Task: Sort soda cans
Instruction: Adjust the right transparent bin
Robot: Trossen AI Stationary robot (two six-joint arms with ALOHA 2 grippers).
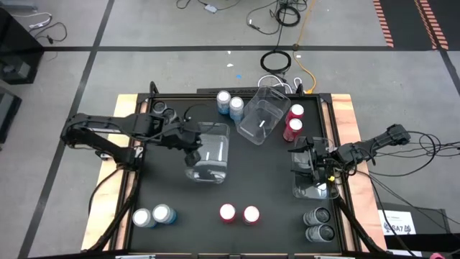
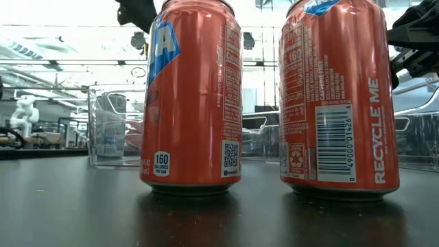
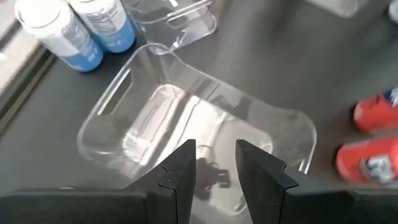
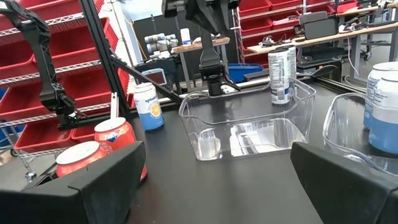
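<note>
The soda cans stand upright on the black table in pairs. Two light blue cans are at the far edge and two more are near left. Two red cans are far right, and two more are near the middle. Two dark cans are near right and two are far left. My left gripper hangs open above the left end of a clear bin. My right gripper is open wide above another clear bin.
A third clear bin lies askew at the far middle, between the blue and red pairs. Bare table shows between the left bin and the near cans. Cables lie on the floor beyond the far edge. Red shelving stands past the table.
</note>
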